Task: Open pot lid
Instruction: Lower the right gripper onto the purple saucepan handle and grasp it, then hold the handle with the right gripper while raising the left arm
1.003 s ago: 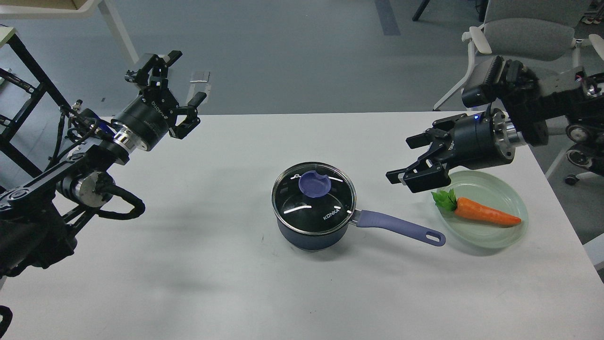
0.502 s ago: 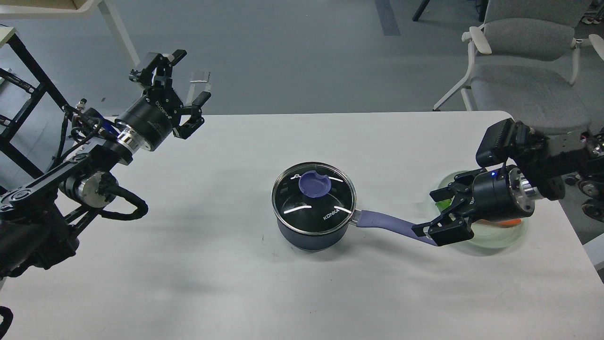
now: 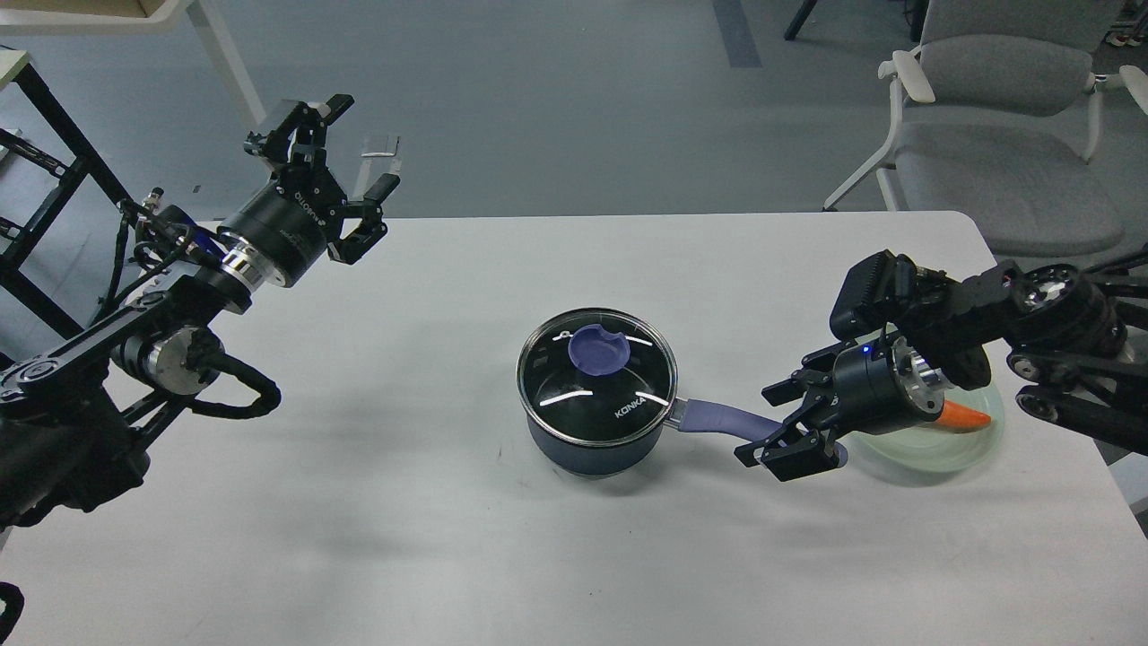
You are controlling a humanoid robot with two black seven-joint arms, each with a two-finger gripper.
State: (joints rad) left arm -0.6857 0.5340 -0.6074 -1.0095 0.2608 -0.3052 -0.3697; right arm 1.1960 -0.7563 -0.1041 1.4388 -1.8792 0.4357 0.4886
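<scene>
**Right arm closing in on the saucepan handle**

Since a second ago the right gripper (image 3: pixel 778 422) has been dropping from above the plate (image 3: pixel 933 453) and sliding leftward, and its spread fingers are now sitting on either side of the far end of the pot's lavender handle (image 3: pixel 717 417) (whether they are touching it, I cannot tell). The left gripper (image 3: pixel 336 170) is hanging with its fingers apart over the table's far left corner, barely shifted, well apart from the pot (image 3: pixel 592 444). The pot is resting near the middle of the white table (image 3: pixel 404 529), handle pointing right toward the plate. The lid (image 3: pixel 596 377) is sitting closed on the pot, its purple-blue knob (image 3: pixel 598 348) uppermost. Only the orange tip of the carrot (image 3: pixel 967 416) is showing behind the right wrist.
</scene>
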